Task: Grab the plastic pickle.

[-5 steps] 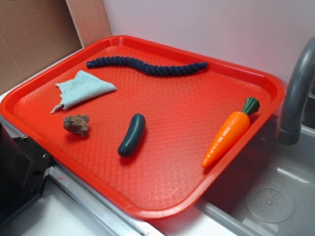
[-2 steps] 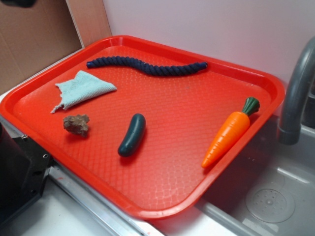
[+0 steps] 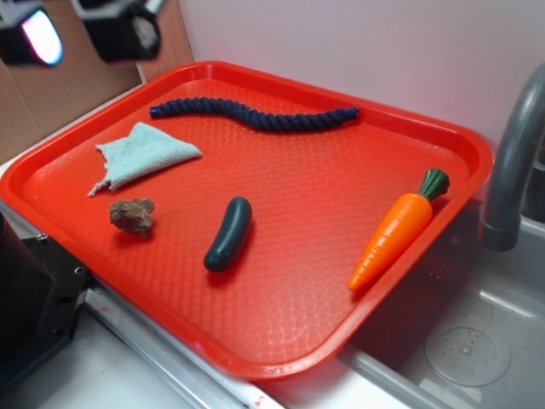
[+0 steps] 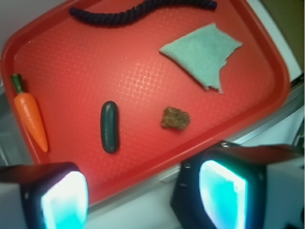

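The plastic pickle lies untouched mid-tray, between a brown lump and the carrot. The fingers hang spread wide, empty, at far left.

Dark green pickle on a textured red tray.

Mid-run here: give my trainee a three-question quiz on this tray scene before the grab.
1. True or false: the gripper is shut on the plastic pickle.
2. Which lies nearest the pickle? A. brown lump B. toy carrot C. blue rope
3. Fill in: the pale cloth lies between the lump and the ____.

Key: 1 false, its fingers stand apart, above the red tray. 2 A. 3 rope.
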Tool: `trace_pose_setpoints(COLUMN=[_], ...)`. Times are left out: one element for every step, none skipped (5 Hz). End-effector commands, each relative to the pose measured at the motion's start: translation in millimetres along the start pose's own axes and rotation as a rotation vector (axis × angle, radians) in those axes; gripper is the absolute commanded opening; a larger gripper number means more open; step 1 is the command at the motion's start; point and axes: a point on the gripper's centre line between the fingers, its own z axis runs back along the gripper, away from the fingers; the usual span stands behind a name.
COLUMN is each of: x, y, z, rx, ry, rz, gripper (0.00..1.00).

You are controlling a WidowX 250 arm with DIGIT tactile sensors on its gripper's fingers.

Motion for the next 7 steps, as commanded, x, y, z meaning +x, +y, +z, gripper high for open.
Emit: trace_pose_setpoints(x=[14, 21, 23, 15, 7, 3, 4], y=[-19, -18, -24, -34, -38, -37, -36], z=[-62, -95, -127, -143, -157, -162, -164], rx=[-0.011, 0.024, -0.010, -0.045, -0.052, -0.033, -0.011], ry=[-0.030, -0.039, -0.016, 0.037, 0.045, 0.031, 0.029], rz=[0.077, 0.101, 0.067, 0.012, -0.037, -0.027, -0.008], gripper=[1.00, 1.00, 1.00, 1.00, 1.00, 0.00, 0.00])
